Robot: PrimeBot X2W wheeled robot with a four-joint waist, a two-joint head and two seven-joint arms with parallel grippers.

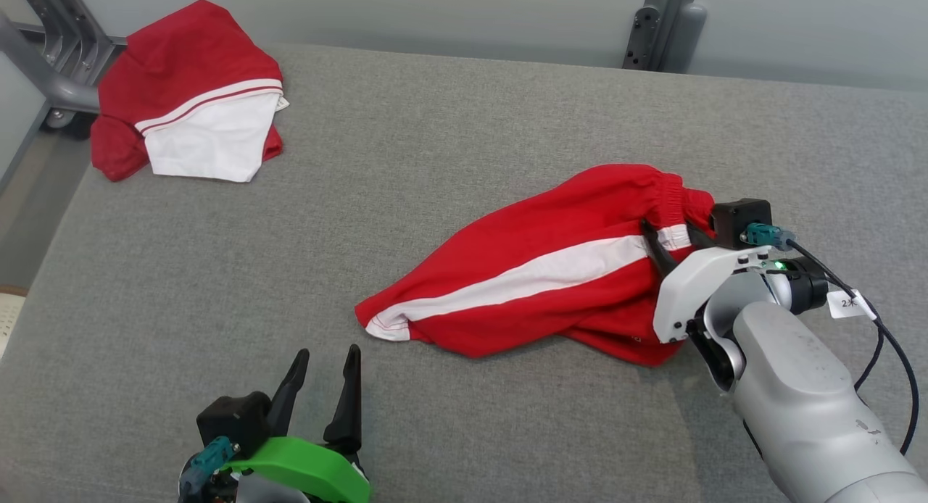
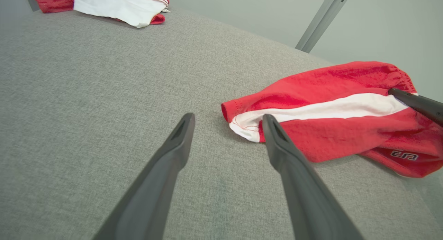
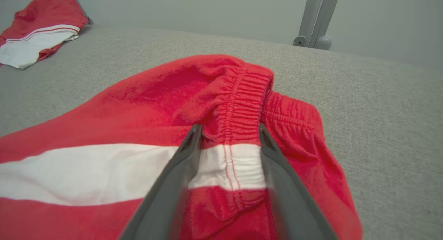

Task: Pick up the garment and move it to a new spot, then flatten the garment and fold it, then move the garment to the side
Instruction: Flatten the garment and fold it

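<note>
bearing a garment (image 1: 551, 271), grey surface (image 1: 435, 162) meets pale wall (image 1: 435, 10).

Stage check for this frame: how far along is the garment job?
Done: nothing yet; the red shorts lie crumpled on the grey surface. In hand: the right tool straddles their waistband for the pickup; the left tool hangs open near the leg hem. Left: lift, relocate, flatten, fold, move aside.

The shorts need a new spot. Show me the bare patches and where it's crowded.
Widest bare patch: the grey surface between the second garment at the far left corner and the red shorts. Also free: the far right stretch beyond the shorts. Crowded: the shorts' waistband, where the right gripper sits, and the near edge by the left gripper.
</note>
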